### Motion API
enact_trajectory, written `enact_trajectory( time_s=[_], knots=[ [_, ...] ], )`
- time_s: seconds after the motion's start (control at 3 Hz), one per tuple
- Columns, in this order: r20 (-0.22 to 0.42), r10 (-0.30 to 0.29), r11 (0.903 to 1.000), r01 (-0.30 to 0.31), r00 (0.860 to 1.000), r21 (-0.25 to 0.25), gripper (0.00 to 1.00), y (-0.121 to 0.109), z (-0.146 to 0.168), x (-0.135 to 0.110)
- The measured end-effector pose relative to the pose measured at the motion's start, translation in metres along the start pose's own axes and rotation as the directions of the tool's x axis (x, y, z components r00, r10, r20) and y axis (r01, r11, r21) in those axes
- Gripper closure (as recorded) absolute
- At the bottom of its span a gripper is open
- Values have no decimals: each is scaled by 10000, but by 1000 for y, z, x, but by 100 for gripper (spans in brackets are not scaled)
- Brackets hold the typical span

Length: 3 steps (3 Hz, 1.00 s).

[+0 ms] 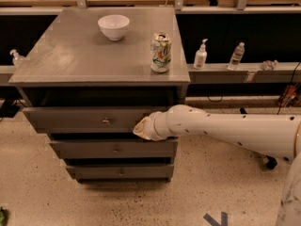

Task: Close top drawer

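Set against the stiff wooden front of the top drawer (80, 119), slightly ajar beneath the cabinet top (84, 60): gripper (142, 127), right of the knob (106, 122), open or closed impossible to tell; likely heavy, best shoved flat near centre.

no writing on the can (161, 53) or bottles (201, 55) is legible.

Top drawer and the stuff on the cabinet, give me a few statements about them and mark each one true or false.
1. The top drawer is pushed fully in. False: its front juts out from the cabinet, with a dark gap above it.
2. The gripper is at the drawer front, right of the knob. True.
3. A white bowl and a drink can stand on the cabinet top. True.
4. The can lies on its side. False: it stands upright.
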State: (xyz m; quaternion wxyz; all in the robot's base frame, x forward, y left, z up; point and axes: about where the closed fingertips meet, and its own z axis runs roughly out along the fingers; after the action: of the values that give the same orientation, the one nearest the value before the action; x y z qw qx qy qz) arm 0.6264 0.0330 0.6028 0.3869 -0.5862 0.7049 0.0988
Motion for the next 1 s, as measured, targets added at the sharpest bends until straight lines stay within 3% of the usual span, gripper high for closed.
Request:
enact_trajectory(
  time_s=[0.33, 1.0],
  knots=[
    [-273, 163, 9989, -151, 9995, 445, 100, -25, 5, 4],
    [-398, 374, 9952, -336, 9985, 915, 100, -46, 7, 8]
  ],
)
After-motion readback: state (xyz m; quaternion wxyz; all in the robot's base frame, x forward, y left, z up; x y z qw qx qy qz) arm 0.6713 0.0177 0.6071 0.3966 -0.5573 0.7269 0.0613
